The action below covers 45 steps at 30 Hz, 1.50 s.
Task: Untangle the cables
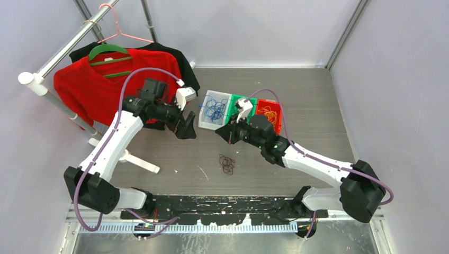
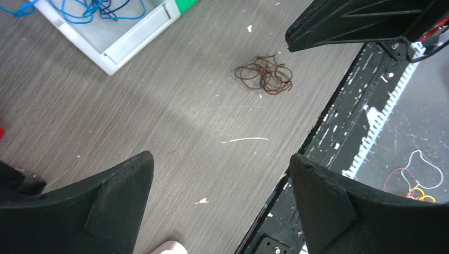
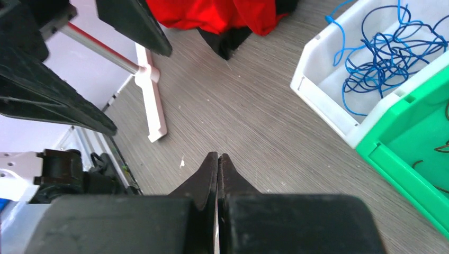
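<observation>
Here, grey table (image 1: pixel 317 106), brown cables (image 1: pixel 227 164), lilac walls (image 1: pixel 238 26)

- This is a lab cell, I'd say: blank walls (image 1: pixel 238 32) box in the table (image 1: pixel 317 106).
- Left of my left gripper (image 1: pixel 185 127), a rack (image 1: pixel 69 47) with a red top (image 1: pixel 90 90).
- Bins (image 1: pixel 202 114) just beside my right gripper (image 1: pixel 219 133).

Grey wood-grain counter (image 1: pixel 317 100). Directly on it:
- brown cable clump (image 1: pixel 227 164), front middle
- white bin (image 1: pixel 203 117), green bin (image 1: pixel 236 99) and red bin (image 1: pixel 278 114), side by side further back
- white rack foot (image 1: pixel 140 163), left
- white flecks (image 1: pixel 203 172)
</observation>
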Each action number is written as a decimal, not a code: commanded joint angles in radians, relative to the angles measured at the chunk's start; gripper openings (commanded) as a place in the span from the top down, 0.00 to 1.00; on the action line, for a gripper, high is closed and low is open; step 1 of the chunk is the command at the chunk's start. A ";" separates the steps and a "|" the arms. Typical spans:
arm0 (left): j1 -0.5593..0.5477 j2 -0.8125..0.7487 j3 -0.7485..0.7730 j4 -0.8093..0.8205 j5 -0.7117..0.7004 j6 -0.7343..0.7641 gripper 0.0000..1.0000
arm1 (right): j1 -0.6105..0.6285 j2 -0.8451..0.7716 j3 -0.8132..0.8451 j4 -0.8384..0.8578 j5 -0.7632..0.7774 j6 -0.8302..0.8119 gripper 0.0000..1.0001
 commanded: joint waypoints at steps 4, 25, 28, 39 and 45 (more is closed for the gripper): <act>0.003 -0.018 -0.032 0.071 0.094 -0.041 0.03 | 0.004 -0.043 0.083 -0.135 0.036 -0.040 0.71; 0.004 0.084 0.054 -0.028 -0.077 -0.051 0.00 | 0.093 0.297 -0.006 -0.167 0.211 -0.043 0.82; 0.005 0.083 0.047 -0.032 -0.078 -0.035 0.00 | 0.093 0.266 0.024 -0.166 0.216 -0.032 0.93; 0.006 0.050 0.011 -0.053 -0.048 0.020 0.01 | 0.094 0.119 0.083 -0.094 0.169 0.022 0.99; 0.007 0.047 0.020 -0.066 -0.018 0.023 0.00 | 0.094 0.043 0.083 -0.034 0.147 0.051 0.99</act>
